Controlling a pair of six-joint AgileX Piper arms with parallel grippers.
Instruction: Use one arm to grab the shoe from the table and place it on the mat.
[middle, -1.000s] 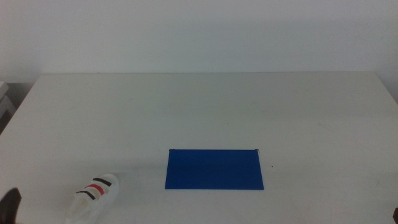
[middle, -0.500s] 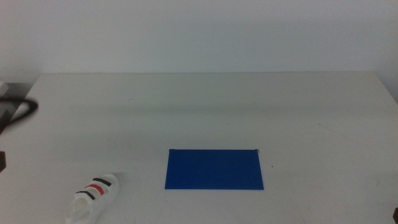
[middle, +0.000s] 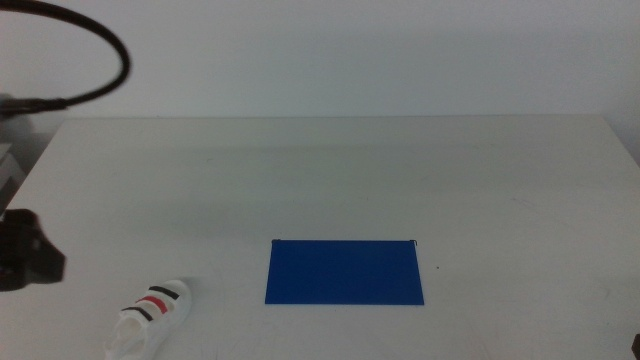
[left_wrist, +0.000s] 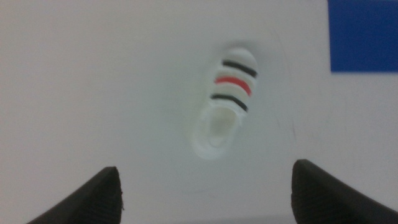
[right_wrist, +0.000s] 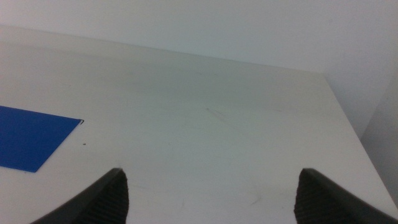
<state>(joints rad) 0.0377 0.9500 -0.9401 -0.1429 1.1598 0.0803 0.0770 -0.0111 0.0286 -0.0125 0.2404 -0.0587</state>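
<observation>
The white shoe (middle: 150, 320) with two black straps and one red strap lies on the white table (middle: 350, 170) near its front left. The blue mat (middle: 345, 272) lies flat to the shoe's right, apart from it. The left arm (middle: 22, 262) shows at the left edge, up and left of the shoe, with its cable looping above. In the left wrist view the left gripper (left_wrist: 208, 199) is open and empty above the shoe (left_wrist: 224, 102), with a corner of the mat (left_wrist: 364, 34) in sight. The right gripper (right_wrist: 208, 199) is open and empty, out of the middle view.
The black cable (middle: 105, 45) loops over the table's far left corner. The right wrist view shows bare tabletop (right_wrist: 217, 124), the mat's end (right_wrist: 28, 137) and the table's far and right edges against a white wall.
The left arm has come up into view at the left edge, and its cable loop has risen to the top left. The shoe and the mat have not moved.
</observation>
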